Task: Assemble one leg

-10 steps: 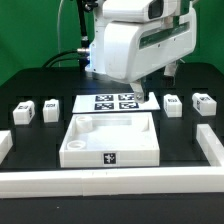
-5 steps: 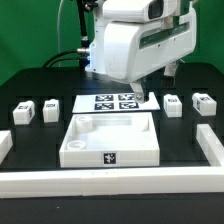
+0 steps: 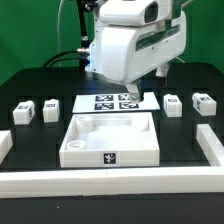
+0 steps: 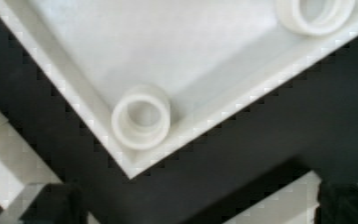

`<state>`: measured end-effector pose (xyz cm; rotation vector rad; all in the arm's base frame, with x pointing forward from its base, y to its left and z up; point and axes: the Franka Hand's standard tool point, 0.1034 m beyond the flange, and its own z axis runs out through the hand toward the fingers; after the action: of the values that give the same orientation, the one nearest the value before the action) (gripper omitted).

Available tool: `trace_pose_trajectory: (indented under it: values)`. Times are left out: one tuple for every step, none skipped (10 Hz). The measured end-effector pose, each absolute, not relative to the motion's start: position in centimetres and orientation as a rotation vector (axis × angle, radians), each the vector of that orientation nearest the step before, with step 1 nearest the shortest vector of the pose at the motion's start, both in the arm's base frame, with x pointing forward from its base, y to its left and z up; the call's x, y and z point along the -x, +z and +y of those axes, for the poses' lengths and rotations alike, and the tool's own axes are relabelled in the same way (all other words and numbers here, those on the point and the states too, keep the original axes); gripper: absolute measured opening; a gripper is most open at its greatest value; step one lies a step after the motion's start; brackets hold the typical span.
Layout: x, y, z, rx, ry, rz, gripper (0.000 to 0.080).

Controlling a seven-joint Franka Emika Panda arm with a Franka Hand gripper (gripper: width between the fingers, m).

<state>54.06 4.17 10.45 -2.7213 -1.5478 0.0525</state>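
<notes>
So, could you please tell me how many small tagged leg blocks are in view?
4. In the exterior view: two left of the marker board, outer left leg, inner left leg; two right of it, inner right leg, outer right leg. The arm may hide others.

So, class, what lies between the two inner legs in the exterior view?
The exterior view shows the marker board lying between the inner leg on its left and the inner leg on its right.
</notes>
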Motion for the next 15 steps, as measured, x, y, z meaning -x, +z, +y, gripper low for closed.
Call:
trace_pose_trajectory:
  values:
    - [-53.5,10.2,3.2,2.66,0.04,-1.657,0.065]
    - [-52.2,9.9,1.9,2.613,0.036,-1.733,0.065]
    - [-51.4,9.7,1.0,2.59,0.066,-1.747,0.065]
    - [-51.6,9.7,1.1,2.602,0.063,-1.731,0.065]
    - [-51.5,9.7,1.1,2.6,0.065,-1.732,0.065]
    - [-51.5,9.6,1.1,2.6,0.066,-1.731,0.065]
    - [-51.5,9.6,1.1,2.6,0.066,-1.731,0.065]
    - [-51.3,9.5,1.0,2.582,0.066,-1.757,0.065]
    - [-50.3,8.9,0.5,2.466,0.056,-1.91,0.065]
    - [-48.3,8.1,-0.3,2.411,0.06,-1.97,0.065]
    - [-46.5,7.6,-0.8,2.39,0.057,-1.997,0.065]
    - [-45.3,7.2,-0.9,2.355,0.067,-2.032,0.065]
    - [-44.8,6.9,-0.9,2.338,0.077,-2.047,0.065]
    - [-45.1,7.0,-1.0,2.341,0.071,-2.047,0.065]
    - [-45.1,6.9,-1.0,2.341,0.072,-2.047,0.065]
